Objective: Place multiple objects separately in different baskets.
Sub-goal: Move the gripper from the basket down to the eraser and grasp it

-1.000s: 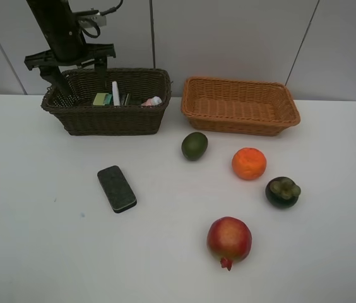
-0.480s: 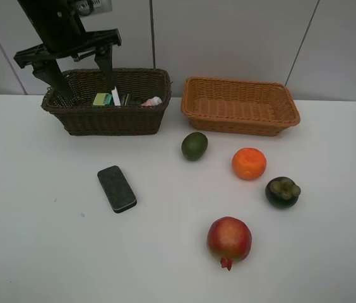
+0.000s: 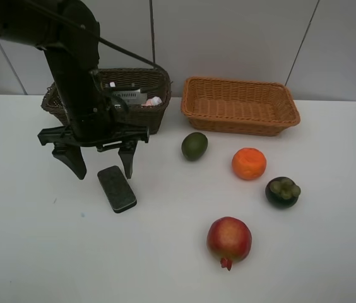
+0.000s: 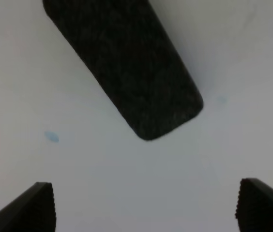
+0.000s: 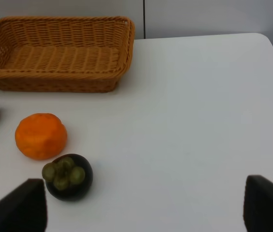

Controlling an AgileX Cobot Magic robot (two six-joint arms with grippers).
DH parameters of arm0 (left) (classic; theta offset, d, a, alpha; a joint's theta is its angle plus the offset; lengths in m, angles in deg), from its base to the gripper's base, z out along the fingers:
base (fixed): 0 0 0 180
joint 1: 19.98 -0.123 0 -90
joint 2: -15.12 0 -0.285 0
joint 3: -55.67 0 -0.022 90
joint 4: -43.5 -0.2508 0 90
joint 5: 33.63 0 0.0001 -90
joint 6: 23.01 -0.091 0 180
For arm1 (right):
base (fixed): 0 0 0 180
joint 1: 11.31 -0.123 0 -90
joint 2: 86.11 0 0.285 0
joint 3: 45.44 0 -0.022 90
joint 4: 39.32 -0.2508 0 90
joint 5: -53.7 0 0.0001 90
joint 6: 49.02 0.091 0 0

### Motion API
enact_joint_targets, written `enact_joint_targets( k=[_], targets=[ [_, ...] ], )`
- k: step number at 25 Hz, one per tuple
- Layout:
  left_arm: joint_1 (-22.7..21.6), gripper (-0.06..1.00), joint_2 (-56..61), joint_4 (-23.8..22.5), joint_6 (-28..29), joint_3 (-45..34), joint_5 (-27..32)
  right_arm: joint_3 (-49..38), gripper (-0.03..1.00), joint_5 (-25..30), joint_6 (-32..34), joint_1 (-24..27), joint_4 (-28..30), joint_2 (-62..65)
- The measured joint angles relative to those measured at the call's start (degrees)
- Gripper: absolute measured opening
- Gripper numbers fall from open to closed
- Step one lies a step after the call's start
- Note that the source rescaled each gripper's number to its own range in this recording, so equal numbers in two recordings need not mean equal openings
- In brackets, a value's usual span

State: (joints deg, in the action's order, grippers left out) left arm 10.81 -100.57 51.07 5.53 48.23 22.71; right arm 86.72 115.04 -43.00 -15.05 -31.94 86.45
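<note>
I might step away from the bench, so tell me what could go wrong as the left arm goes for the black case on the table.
1. The black case lies flat and skewed to the open left gripper, so the fingers may pinch only a corner, slip off, or scrape the table.
2. The dark brown basket stands close behind the arm, so lifting the case over could catch its rim.

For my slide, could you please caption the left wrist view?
Open left gripper facing the black flat case lying on the white table.
</note>
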Motion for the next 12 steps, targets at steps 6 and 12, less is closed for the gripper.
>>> enact_joint_targets(
  k=[6,12],
  targets=[
    [0.0,0.90,0.0,-3.1,8.4,-8.0,-16.5,0.0,0.71,0.0,0.0,0.0,0.0,0.0],
    [0.0,0.90,-0.3,-3.9,15.5,-10.4,-27.1,0.0,0.71,0.0,0.0,0.0,0.0,0.0]
  ],
)
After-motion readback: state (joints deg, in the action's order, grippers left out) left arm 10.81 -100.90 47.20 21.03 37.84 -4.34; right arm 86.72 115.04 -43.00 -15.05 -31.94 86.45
